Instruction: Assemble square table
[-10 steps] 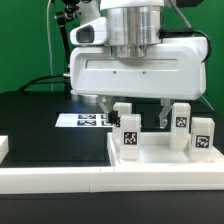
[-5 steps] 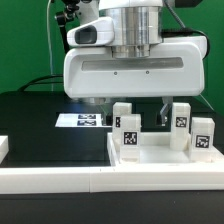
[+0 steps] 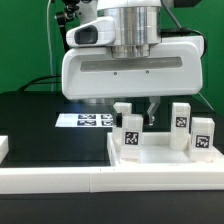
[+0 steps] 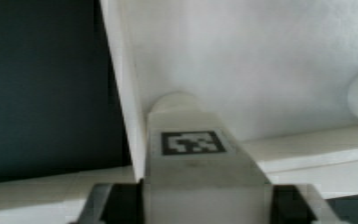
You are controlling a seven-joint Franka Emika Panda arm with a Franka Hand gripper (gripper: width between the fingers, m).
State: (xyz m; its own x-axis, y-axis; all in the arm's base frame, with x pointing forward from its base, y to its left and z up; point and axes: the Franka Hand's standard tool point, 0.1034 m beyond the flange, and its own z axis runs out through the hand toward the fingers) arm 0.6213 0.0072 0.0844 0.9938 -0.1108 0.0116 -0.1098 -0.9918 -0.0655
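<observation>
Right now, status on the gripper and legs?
Gripper closed on one leg. Three other legs upright on the square table. Nothing in the way.

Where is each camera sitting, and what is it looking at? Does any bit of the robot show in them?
Exterior view: off the arm, low at the table's edge, facing the square table with its upright legs; the robot's white wrist housing fills the top, the gripper coming down onto a leg.
Wrist view: on the wrist, looking down between the dark fingers at a tagged leg between them.
Shared: both show the gripper, that tagged leg, the white slab and the black table surface.
</observation>
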